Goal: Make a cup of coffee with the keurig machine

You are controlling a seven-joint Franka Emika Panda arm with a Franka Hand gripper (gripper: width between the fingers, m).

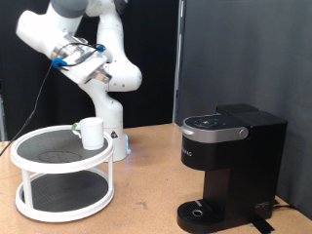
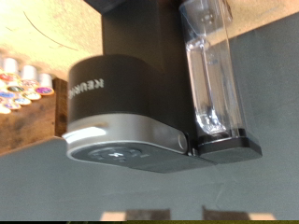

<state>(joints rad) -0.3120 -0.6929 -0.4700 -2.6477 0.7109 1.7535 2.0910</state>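
Observation:
The white cup (image 1: 91,133) stands upright on the top shelf of a round white two-tier rack (image 1: 39,166) at the exterior view's left. The black keurig machine (image 1: 229,166) stands at the exterior view's right with its lid down and nothing on its round drip base (image 1: 200,211). My gripper (image 1: 95,62) hangs high in the air at the exterior view's upper left, above the rack and well apart from cup and machine. The wrist view looks down on the keurig machine (image 2: 121,103) and its clear water tank (image 2: 211,75). My fingers do not show clearly there.
The white robot arm's base (image 1: 112,127) stands just behind the rack. A black curtain (image 1: 244,58) fills the background. A tray of several coffee pods (image 2: 19,86) shows at the edge of the wrist view. The table is brown wood (image 1: 146,185).

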